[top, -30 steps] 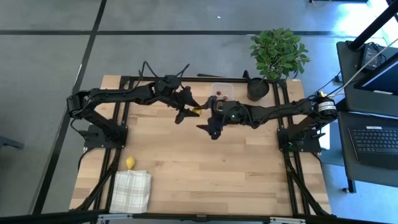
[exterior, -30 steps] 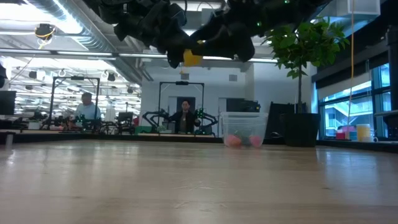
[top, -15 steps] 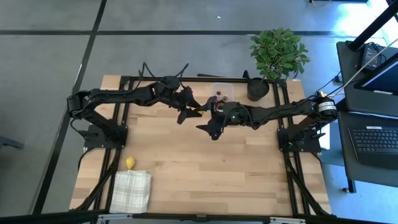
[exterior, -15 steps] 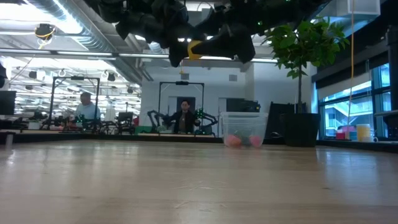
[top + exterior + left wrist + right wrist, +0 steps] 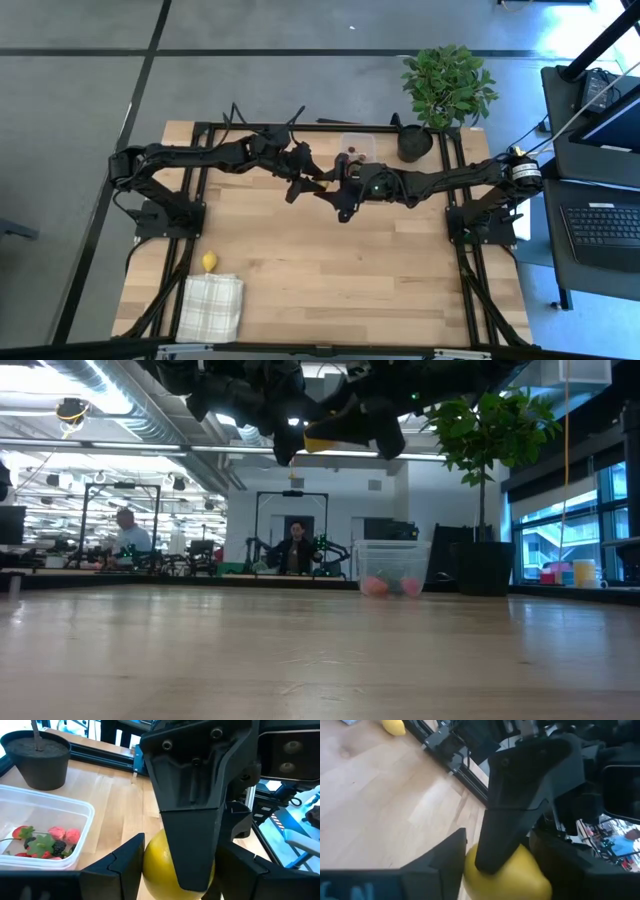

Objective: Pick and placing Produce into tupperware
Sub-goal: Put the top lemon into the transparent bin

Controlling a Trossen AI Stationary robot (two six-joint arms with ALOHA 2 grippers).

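While hanging above the pale wooden table [image 5: 300, 250], near its far middle, shows as a smooth, glossy yellow lemon [image 5: 154, 865], round and plump. Pinched in the matte black, wedge-shaped fingers [image 5: 120, 865] of the left gripper [image 5: 305, 181]; met crosswise by the right gripper [image 5: 336, 190], still closing on the skin. Just beyond, in the left wrist view: clear, round-cornered tupperware [image 5: 75, 810] holding red and dark berries [image 5: 45, 842]. From overhead and the right wrist view: a second lemon [image 5: 209, 262] beside a checked cloth [image 5: 212, 305].
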